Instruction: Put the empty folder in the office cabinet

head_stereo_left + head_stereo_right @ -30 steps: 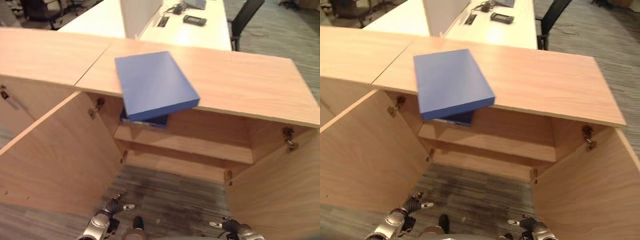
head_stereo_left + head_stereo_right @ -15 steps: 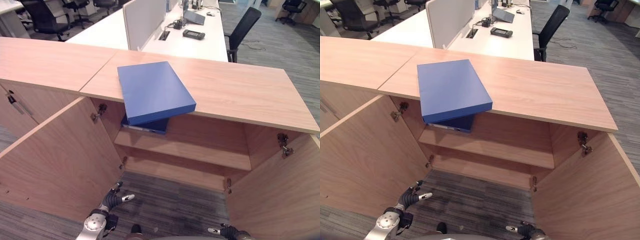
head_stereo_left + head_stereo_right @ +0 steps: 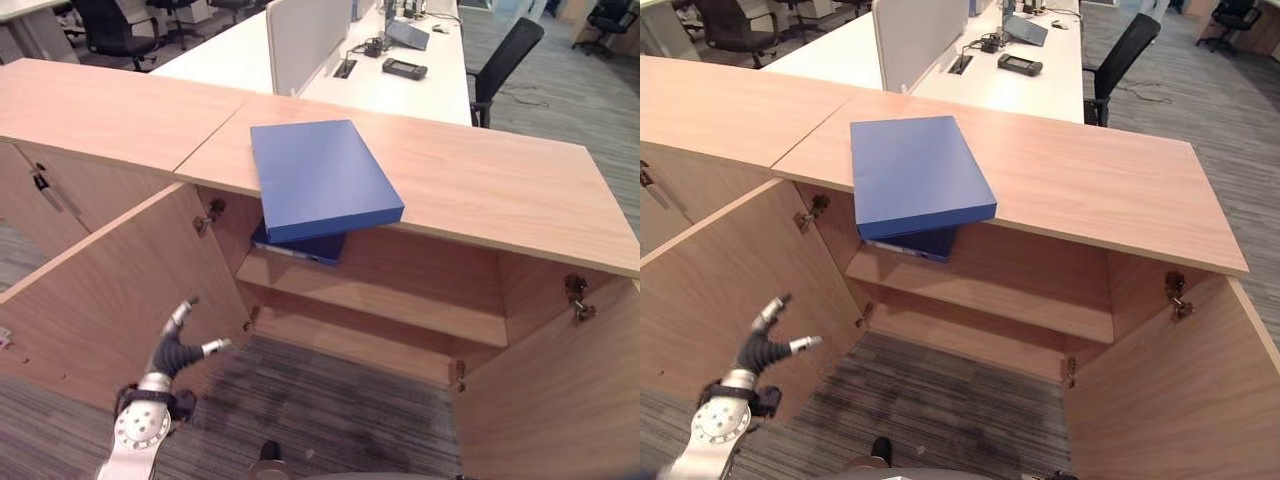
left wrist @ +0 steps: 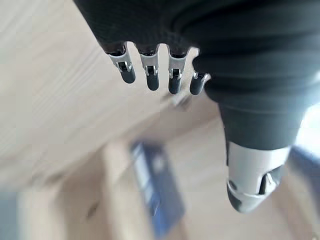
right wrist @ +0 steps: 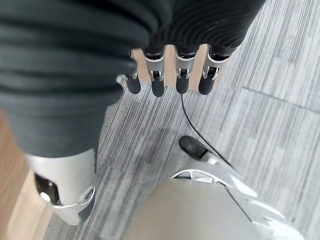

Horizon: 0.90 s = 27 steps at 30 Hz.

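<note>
Fingers [image 3: 183, 312] of left hand [image 3: 172, 349] spread open, gripping nothing, low beside open cabinet door [image 3: 110, 300]. Right hand [image 5: 165, 75] slack-fingered, empty, above floor. Blue folder [image 3: 322, 178] flat on cabinet surface [image 3: 500, 190], overhanging front edge. Reach step: next, lift up to folder and grasp, then shelve.

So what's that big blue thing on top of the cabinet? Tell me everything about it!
It is a blue folder, flat and rectangular like a thin box, plain and matte with no marks showing. It lies closed on the wooden cabinet top, turned a bit askew, with its near corner poking out over the front edge above the open cabinet. Nothing holds it; the left hand is open and well below it. A darker blue folder sits just underneath on the shelf inside.
</note>
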### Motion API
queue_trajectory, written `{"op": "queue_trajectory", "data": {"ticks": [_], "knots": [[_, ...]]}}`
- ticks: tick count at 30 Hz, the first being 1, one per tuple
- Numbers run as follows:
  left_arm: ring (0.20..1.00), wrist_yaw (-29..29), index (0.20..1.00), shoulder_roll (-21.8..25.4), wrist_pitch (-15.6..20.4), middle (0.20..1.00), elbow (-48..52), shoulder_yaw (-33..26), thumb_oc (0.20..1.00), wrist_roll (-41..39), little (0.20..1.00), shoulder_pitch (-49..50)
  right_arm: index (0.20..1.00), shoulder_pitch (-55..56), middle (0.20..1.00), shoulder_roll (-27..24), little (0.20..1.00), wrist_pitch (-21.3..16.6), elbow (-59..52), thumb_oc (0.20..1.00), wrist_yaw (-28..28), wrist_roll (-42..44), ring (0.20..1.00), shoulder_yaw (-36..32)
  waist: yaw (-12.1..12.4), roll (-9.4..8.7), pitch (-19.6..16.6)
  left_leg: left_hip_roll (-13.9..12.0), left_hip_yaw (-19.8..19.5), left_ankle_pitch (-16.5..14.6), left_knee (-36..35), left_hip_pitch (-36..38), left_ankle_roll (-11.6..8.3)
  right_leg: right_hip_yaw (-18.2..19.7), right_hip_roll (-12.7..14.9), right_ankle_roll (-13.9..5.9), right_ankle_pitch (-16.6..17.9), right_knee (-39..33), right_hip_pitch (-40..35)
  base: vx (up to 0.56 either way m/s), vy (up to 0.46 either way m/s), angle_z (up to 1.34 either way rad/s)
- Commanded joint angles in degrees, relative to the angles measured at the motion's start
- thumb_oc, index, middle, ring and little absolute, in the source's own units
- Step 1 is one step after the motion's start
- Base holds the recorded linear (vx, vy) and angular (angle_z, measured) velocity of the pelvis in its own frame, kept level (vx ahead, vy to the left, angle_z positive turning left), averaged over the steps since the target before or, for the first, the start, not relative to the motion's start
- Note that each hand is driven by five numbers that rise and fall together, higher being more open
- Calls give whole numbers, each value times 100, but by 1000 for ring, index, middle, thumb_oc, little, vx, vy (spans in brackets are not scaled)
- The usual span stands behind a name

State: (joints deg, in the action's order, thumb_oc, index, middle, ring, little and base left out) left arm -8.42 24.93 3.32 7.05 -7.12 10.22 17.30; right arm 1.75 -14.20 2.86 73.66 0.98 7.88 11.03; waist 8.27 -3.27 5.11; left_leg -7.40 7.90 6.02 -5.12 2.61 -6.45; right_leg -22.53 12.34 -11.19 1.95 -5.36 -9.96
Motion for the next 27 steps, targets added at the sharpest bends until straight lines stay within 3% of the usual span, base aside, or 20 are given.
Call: {"op": "queue_trajectory", "data": {"ticks": [1, 7, 12, 27], "knots": [[1000, -807, 1000, 302, 618, 1000, 459, -32, 1000, 879, 1000, -334, 1000, -290, 1000, 130, 1000, -160, 6, 1000, 293, -5, 1000, 216, 37, -133, 14, 175, -69, -637, 12, 59, 128, 146, -366, 122, 1, 36, 395, 0, 0, 0], [1000, -1371, 1000, 1056, 707, 1000, 610, 673, 1000, 2049, 1000, -1442, 1000, -329, 1000, 179, 1000, -258, 32, 1000, 426, -111, 1000, 433, -137, -181, -83, 182, 33, -690, 12, 112, 104, 233, -371, 83, 49, 36, 398, 4, 7, -2], [1000, -1593, 1000, 1214, 590, 1000, 485, 1229, 1000, 2681, 1000, -2225, 1000, -342, 1000, 207, 1000, -262, 135, 1000, 489, -269, 1000, 572, -298, -179, -181, 194, 97, -739, 12, 148, 115, 304, -362, 59, 85, 36, 416, 14, 21, -12], [1000, -1648, 1000, 893, 178, 1000, -480, 2297, 1000, 3331, 1000, -3463, 1000, -426, 1000, 176, 1000, -203, 322, 1000, 573, -445, 1000, 648, -468, -182, -327, 238, 202, -813, 12, 211, 158, 440, -342, 39, 127, 36, 459, 6, 15, -5]]}}
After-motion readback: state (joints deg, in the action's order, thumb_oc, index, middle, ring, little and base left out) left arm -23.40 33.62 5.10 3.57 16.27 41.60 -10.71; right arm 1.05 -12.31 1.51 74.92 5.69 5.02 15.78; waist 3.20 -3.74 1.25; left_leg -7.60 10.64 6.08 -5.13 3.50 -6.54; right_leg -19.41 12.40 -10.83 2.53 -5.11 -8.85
